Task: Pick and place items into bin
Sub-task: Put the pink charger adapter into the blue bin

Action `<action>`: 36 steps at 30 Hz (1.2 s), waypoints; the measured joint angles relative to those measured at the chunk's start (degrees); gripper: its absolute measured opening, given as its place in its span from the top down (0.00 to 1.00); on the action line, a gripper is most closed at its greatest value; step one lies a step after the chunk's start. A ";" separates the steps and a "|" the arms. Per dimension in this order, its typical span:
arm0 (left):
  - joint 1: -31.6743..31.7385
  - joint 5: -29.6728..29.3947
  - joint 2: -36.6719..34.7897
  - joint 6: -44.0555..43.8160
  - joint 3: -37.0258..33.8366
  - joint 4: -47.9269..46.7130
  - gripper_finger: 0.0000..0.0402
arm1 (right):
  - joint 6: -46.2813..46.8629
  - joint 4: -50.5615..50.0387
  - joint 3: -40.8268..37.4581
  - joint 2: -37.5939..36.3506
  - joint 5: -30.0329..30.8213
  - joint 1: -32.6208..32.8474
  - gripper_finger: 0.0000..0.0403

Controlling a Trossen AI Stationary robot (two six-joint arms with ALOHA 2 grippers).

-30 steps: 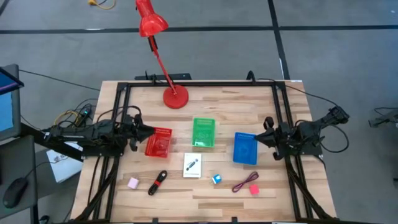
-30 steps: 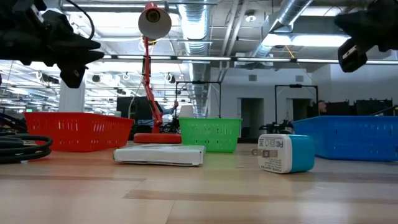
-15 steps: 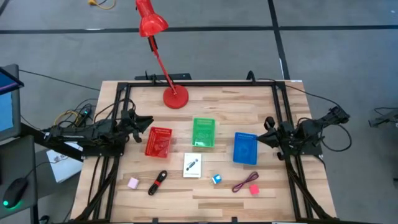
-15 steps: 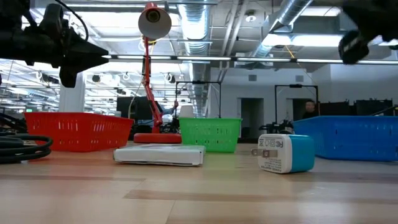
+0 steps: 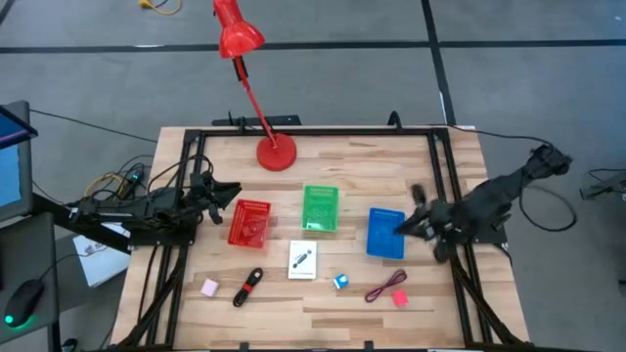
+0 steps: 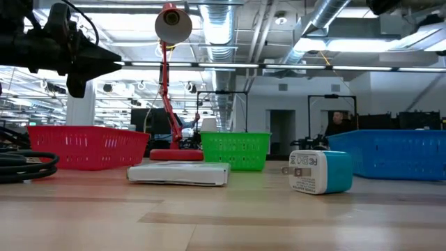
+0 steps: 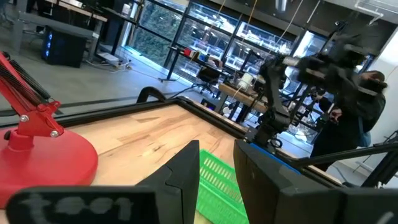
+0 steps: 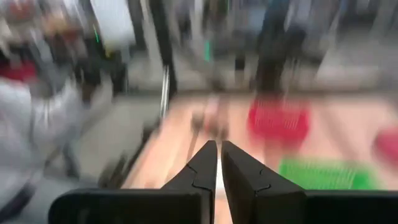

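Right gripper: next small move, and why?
Probably swing the right gripper toward the front edge and down over the dark red cord. It hovers by the blue bin, fingers nearly shut and empty, and the cord and pink block lie nearest.

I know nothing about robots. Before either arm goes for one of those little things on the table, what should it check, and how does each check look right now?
1. Bins upright: red bin, green bin, blue bin: ok.
2. Items lie apart, reachable from above: card, black cable, cube: ok.
3. Cord clear of pink block: ok.
4. Left gripper empty, slightly open beside the red bin: ok.
5. Right gripper empty, fingers nearly together: ok.
6. Right arm steady: not ok, it is moving.
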 joint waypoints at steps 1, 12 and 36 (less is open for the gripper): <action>0.00 0.00 0.00 -0.02 0.02 -0.03 0.78 | 3.74 -4.32 3.55 4.98 -0.36 0.48 0.95; -0.02 1.00 0.00 -0.21 0.02 -0.83 0.78 | 45.99 -55.63 40.74 47.29 -17.34 2.77 0.94; -0.02 1.16 -0.02 0.34 0.03 -1.20 0.78 | 62.22 -68.29 50.74 67.78 -30.88 3.92 0.84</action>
